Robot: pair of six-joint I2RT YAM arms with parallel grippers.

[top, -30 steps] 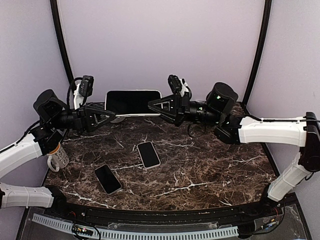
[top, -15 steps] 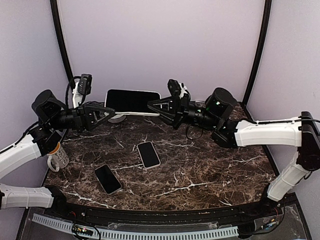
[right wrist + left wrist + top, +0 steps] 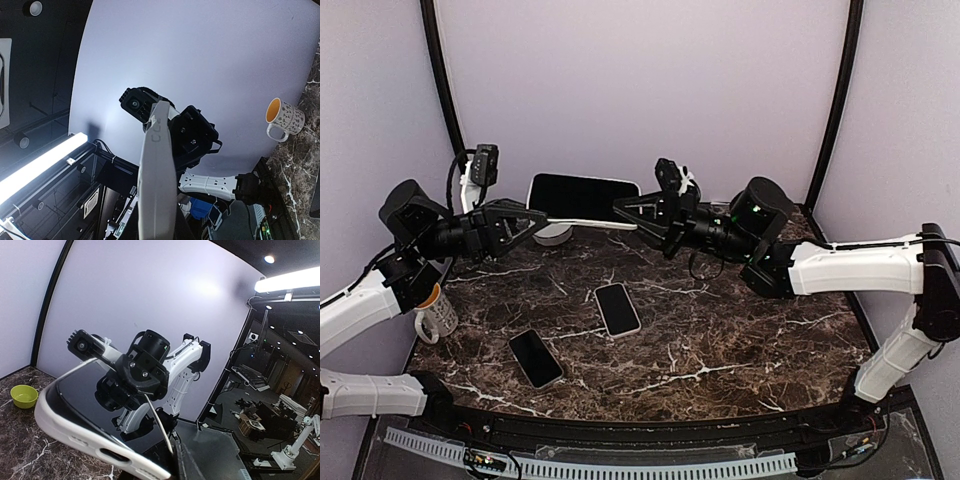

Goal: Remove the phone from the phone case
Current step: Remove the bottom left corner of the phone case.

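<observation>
A phone with a dark screen in a white case (image 3: 582, 197) is held in the air above the back of the table, screen up and tilted. My left gripper (image 3: 533, 217) is shut on its left end. My right gripper (image 3: 622, 211) is shut on its right end. In the left wrist view the cased phone (image 3: 75, 432) runs from my left gripper (image 3: 184, 464) toward the right gripper (image 3: 134, 381). In the right wrist view the case's white edge (image 3: 157, 185) stands between my right gripper's jaws (image 3: 159, 231), with the left gripper (image 3: 196, 134) behind it.
A phone with a white rim (image 3: 617, 308) and a black phone (image 3: 535, 357) lie flat on the marble table (image 3: 740, 340). A speckled mug (image 3: 435, 315) stands at the left edge. A small white bowl (image 3: 24, 395) sits at the back, under the held phone.
My left gripper has raised the cased phone a little. Its left end now sits higher and the phone tilts more.
</observation>
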